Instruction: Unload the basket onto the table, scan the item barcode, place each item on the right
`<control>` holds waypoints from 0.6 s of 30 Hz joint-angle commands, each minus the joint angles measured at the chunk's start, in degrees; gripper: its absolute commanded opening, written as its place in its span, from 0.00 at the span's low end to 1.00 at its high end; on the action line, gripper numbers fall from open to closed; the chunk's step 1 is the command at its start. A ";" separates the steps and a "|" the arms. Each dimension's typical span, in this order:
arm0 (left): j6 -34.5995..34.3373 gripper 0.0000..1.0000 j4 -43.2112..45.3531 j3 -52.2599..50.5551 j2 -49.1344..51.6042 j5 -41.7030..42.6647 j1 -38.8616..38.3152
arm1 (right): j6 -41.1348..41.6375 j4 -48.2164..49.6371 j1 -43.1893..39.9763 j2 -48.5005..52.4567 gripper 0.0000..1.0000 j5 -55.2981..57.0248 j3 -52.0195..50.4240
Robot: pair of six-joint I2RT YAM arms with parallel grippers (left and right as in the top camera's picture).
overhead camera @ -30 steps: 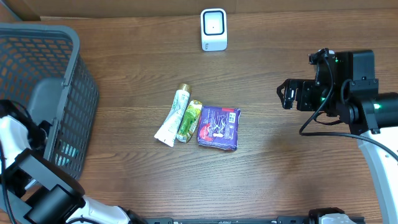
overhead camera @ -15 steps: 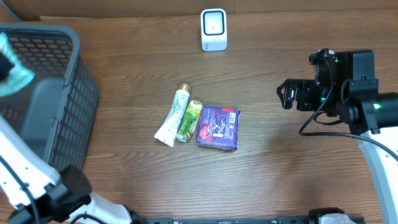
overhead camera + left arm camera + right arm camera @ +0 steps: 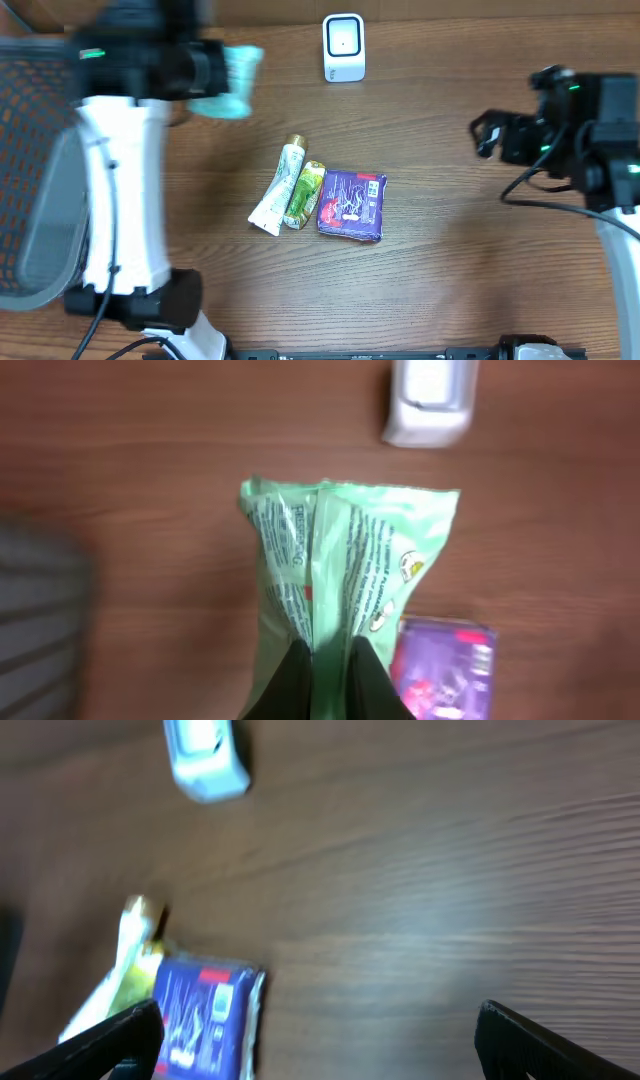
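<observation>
My left gripper [image 3: 207,70] is shut on a light green packet [image 3: 234,70] and holds it in the air at the back left, left of the white scanner [image 3: 343,47]. In the left wrist view the packet [image 3: 350,560] juts out from between my black fingers [image 3: 290,685], printed side up, and the scanner [image 3: 430,400] lies ahead to the right. My right gripper [image 3: 484,135] hovers open at the right with nothing in it. Its fingertips [image 3: 130,1030] stand wide apart over bare wood.
A white tube [image 3: 277,190], a green tube [image 3: 305,193] and a purple packet [image 3: 351,204] lie together mid-table. The grey basket [image 3: 30,130] stands at the left edge, partly behind my left arm. The purple packet [image 3: 205,1015] also shows in the right wrist view.
My left arm has swung up out of the basket and rightward with the green packet, now near the scanner. The right arm has drawn back slightly to the right.
</observation>
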 commanded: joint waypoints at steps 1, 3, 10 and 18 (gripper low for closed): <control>-5.88 0.04 6.21 -8.90 0.28 0.55 -8.94 | 2.64 -0.57 -4.90 -0.94 1.00 0.28 3.54; -8.39 0.04 12.44 -15.08 0.28 0.57 -13.90 | 3.65 -1.07 -7.39 -1.07 1.00 0.26 3.58; -12.41 0.04 32.44 -31.28 0.33 -1.03 -27.28 | 3.78 -4.68 -11.34 -1.07 1.00 0.26 3.56; -11.41 0.04 34.93 -32.28 0.24 -9.62 -29.86 | 3.76 -5.81 -11.23 -0.90 1.00 -1.03 3.45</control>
